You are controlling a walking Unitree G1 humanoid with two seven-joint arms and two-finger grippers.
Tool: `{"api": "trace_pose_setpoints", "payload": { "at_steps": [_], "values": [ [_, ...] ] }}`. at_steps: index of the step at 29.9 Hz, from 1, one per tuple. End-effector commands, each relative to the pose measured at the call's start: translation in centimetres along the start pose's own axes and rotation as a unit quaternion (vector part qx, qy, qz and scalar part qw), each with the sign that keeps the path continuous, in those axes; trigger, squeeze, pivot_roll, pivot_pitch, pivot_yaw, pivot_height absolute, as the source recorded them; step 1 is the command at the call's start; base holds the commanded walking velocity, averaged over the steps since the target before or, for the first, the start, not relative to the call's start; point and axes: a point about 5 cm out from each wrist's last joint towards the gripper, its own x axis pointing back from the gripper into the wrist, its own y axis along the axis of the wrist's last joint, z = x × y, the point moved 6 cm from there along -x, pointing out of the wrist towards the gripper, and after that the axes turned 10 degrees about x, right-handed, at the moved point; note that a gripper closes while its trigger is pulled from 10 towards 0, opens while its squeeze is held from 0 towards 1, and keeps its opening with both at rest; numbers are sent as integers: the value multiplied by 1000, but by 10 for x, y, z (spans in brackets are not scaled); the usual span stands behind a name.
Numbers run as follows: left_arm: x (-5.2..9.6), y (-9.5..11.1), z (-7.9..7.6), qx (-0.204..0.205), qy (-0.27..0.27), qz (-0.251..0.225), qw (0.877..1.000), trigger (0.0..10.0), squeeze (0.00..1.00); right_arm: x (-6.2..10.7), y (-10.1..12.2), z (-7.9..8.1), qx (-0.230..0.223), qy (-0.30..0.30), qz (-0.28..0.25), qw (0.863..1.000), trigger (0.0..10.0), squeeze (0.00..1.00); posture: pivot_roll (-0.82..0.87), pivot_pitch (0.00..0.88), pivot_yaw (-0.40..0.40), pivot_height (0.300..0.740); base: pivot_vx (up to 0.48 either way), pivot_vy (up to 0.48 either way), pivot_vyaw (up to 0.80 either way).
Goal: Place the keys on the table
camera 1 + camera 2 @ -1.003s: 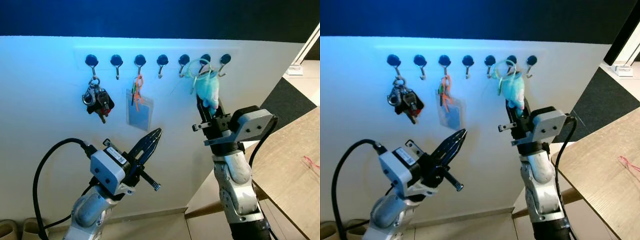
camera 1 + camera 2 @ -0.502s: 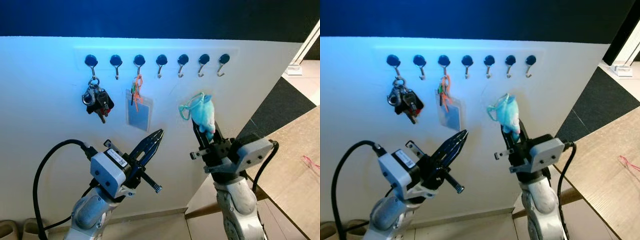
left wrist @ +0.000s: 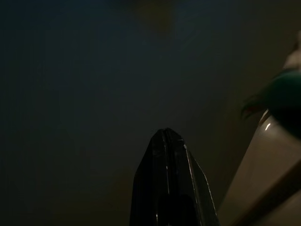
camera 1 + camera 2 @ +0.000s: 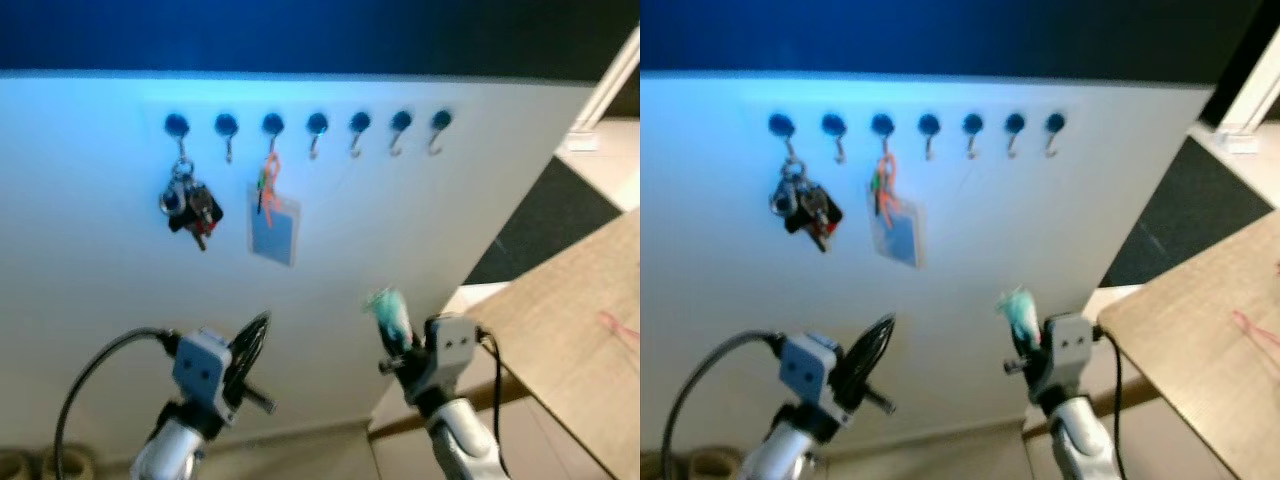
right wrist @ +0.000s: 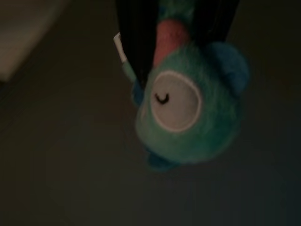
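A turquoise plush keychain (image 4: 384, 306) sits between the black fingers of my right gripper (image 4: 394, 336), which is shut on it low in front of the white wall. In the right wrist view the plush (image 5: 188, 117), with its white closed eye, hangs out past the dark fingers (image 5: 136, 42). My left gripper (image 4: 260, 325) is shut and holds nothing, pointing up at the wall on the left; its joined fingertips (image 3: 165, 141) appear in the dark left wrist view. The wooden table (image 4: 565, 320) lies to the right of the right arm.
A row of several hooks (image 4: 316, 125) runs along the white wall. A dark key bunch (image 4: 188, 203) hangs from the leftmost hook, a blue card holder (image 4: 275, 218) on an orange cord from the third. A pink object (image 4: 620, 325) lies on the table.
My right gripper has come down and away from the hooks with the plush keychain in it. Both arms sit lower in the picture, and the view is now blurred.
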Motion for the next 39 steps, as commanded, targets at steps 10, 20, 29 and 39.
{"api": "trace_pose_setpoints", "payload": {
  "at_steps": [10, 20, 29, 39],
  "values": [
    [110, -163, 77, 81, 304, 328, 891, 10000, 0, 50, -142, 7, -26, 17, 306, 952, 10000, 0, 50, 51, -77, 740, 0, 0, 0],
    [93, -170, 70, 126, 282, 311, 899, 10000, 0, 77, -166, -4, -31, -8, 354, 935, 10000, 0, 51, 30, -63, 740, 0, 0, 0],
    [81, -170, 82, 129, 312, 305, 891, 10000, 0, 76, -169, -11, -15, -24, 360, 933, 10000, 0, 41, 6, -55, 740, 0, 0, 0],
    [82, -174, 81, 123, 297, 316, 892, 10000, 0, 80, -174, -4, -23, -23, 376, 926, 10000, 0, 42, 1, -45, 740, 0, 0, -45]
  ]
}}
